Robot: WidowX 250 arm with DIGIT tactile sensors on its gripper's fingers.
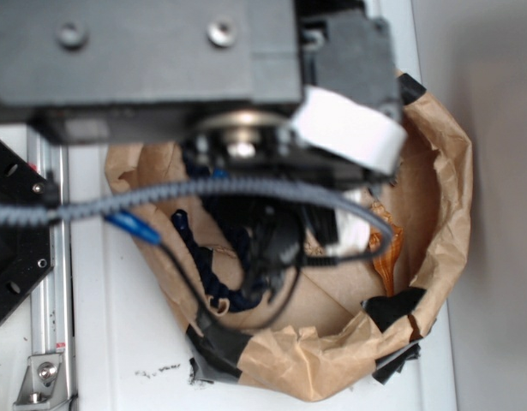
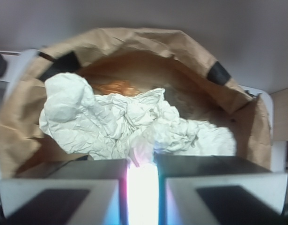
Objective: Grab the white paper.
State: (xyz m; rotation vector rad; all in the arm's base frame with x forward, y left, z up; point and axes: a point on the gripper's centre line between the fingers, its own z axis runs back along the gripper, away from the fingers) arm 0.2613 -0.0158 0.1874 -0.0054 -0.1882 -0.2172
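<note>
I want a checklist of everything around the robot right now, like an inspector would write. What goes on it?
Surface: white table with small black marks.
Job's things: white paper, crumpled, held in the gripper, lifted off the floor of the brown paper nest.
Clutter: dark blue cord and an amber object inside the nest; black tape patches on its rim.
Grippers: gripper right at the near edge of the white paper, fingers nearly together; a bit of paper is pinched, though glare hides the gap.
Cables: grey braided cable and a thin black wire.
Surroundings: metal rail on one side, grey wall.

White tabletop (image 1: pixel 117 342) with black scuff marks (image 1: pixel 156 371) near the front edge; plain grey wall (image 2: pixel 144 18) behind, softly lit.
</note>
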